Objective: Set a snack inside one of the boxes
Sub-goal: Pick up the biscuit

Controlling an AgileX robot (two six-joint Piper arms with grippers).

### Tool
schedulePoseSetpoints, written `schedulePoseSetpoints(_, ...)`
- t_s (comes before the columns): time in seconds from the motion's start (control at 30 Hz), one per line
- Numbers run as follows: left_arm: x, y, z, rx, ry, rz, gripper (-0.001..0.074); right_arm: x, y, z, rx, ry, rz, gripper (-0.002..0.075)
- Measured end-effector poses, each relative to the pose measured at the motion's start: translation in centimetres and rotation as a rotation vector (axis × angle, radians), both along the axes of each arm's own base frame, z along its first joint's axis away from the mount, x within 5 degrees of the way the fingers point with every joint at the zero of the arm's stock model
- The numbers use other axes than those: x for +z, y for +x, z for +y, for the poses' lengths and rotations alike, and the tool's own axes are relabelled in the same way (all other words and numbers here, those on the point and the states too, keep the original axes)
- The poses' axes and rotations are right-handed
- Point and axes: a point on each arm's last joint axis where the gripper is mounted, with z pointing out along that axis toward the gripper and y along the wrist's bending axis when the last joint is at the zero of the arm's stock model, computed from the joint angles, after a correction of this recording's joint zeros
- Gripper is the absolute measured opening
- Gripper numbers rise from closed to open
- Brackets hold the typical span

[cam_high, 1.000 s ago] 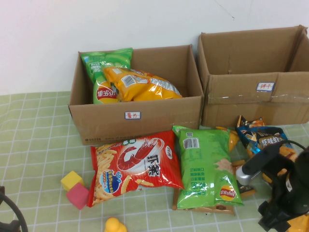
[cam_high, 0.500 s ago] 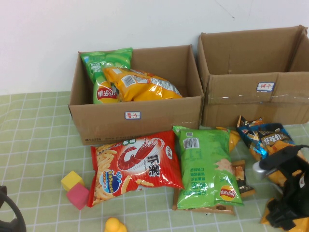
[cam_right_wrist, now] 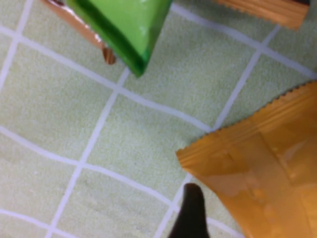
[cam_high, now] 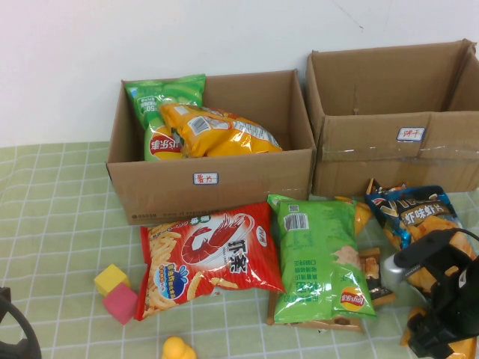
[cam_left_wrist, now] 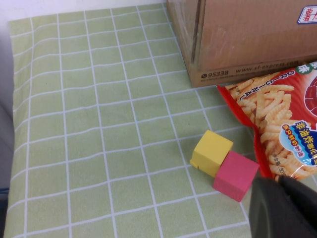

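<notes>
Task not started — the snack (cam_high: 211, 256) lies flat on the bench (cam_high: 60, 224), just in front of the box (cam_high: 209, 149). My right hand (cam_high: 441, 314) hovers low near the bench's right edge, my left hand (cam_left_wrist: 282, 208) by the blocks; grip state: right open, left closed. Remaining: grasp, lift, deposit.

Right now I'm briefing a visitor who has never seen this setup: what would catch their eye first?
The glossy red shrimp-stick bag lies flat on the green checked cloth, just in front of the white-labelled carton, which already holds a green bag and a yellow bag. A green Lay's bag lies beside it. The right gripper sits low at the table's right front corner; the left gripper is parked near the yellow and pink blocks.
</notes>
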Motion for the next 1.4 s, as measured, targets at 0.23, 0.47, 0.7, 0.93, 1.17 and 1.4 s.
schedulePoseSetpoints(0.23,0.0,0.0,0.0,-0.003,0.005,-0.001,-0.0002,0.7,-0.6,0.2,0.042,0.034,0.029,0.0556)
schedulePoseSetpoints(0.47,0.0,0.0,0.0,-0.004,0.008,-0.004,-0.0002,2.5,-0.9,1.3,0.120,0.160,-0.010,0.0556)
schedulePoseSetpoints(0.7,0.0,0.0,0.0,-0.004,0.008,-0.004,-0.0002,2.9,-1.0,0.6,0.220,0.084,-0.039,0.0556)
schedulePoseSetpoints(0.93,0.0,0.0,0.0,-0.003,0.003,-0.004,-0.0002,1.1,-0.6,0.2,0.274,0.007,-0.015,0.0556)
schedulePoseSetpoints(1.17,0.0,0.0,0.0,-0.003,0.001,-0.004,-0.0002,-0.6,-0.4,0.1,0.301,-0.028,0.025,0.0556)
schedulePoseSetpoints(1.4,0.0,0.0,0.0,-0.003,0.000,-0.004,-0.0002,-0.9,-0.4,0.0,0.301,-0.033,0.039,0.0489)
